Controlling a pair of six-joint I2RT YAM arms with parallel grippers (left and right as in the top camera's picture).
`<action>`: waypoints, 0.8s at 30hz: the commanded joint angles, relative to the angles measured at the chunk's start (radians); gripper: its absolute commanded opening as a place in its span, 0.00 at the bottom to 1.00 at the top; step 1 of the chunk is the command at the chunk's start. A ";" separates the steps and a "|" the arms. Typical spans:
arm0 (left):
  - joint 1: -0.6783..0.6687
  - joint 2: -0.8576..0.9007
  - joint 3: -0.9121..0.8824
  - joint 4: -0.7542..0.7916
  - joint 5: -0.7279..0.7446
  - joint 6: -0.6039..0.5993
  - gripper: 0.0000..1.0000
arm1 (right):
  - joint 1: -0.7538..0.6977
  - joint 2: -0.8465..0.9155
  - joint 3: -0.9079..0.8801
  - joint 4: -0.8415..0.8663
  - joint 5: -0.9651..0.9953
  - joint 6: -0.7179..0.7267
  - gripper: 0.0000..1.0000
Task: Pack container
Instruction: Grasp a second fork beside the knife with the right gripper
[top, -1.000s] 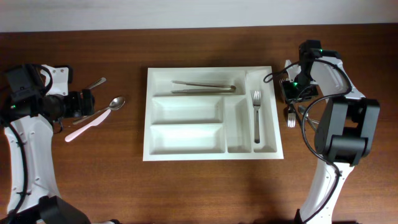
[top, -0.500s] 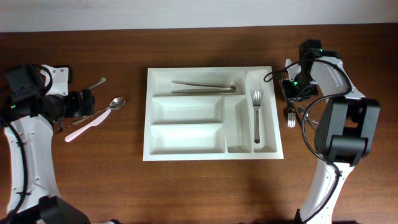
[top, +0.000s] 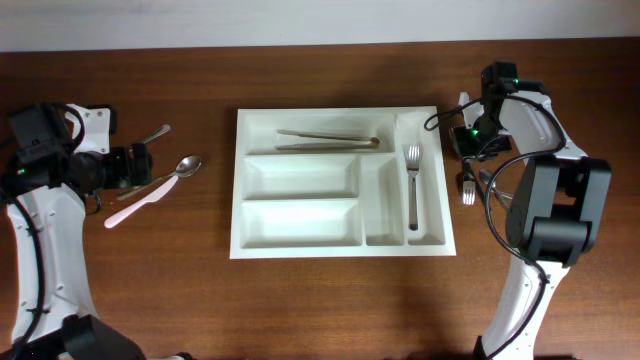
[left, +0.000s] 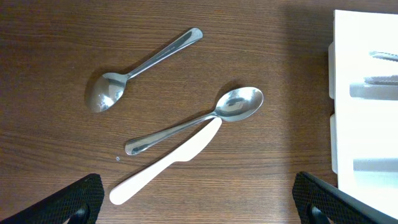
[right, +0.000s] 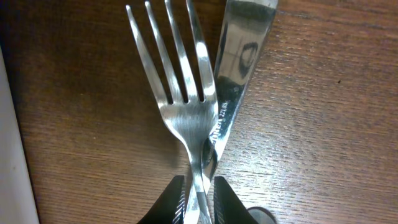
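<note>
While the right fingers (right: 200, 198) are pinched nearly closed on the neck of the loose fork (right: 180, 106), just below the tines, that fork lies on the tabletop (top: 150, 260) right of the container (top: 300, 245). A second flat steel piece (right: 244, 56) crosses the loose fork at the neck; whether it is also caught I cannot tell, nor what kind of cutlery it is.

Container: white, five compartments, flat at centre of the tabletop. Far long compartment holds metal tongs (top: 328, 139), lying lengthwise. Rightmost narrow compartment holds the packed fork (top: 412, 190), tines toward the far edge. The other three compartments hold nothing.

Left fingers (left: 199, 183) spread fully wide, holding nothing, hovering above the cutlery left of the container. Below them: small spoon (left: 146, 65), apart from the rest; large spoon (left: 193, 121); white plastic knife (left: 165, 167), its tip touching the large spoon just under the bowl.
</note>
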 joint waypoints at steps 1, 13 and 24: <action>0.003 0.007 0.019 0.000 0.014 0.012 0.99 | -0.005 0.019 -0.009 0.007 -0.013 0.011 0.16; 0.003 0.007 0.019 0.000 0.014 0.012 0.99 | -0.043 0.019 -0.010 0.019 -0.012 0.024 0.16; 0.003 0.007 0.019 0.000 0.014 0.012 0.99 | -0.063 0.019 -0.011 0.008 0.014 0.030 0.16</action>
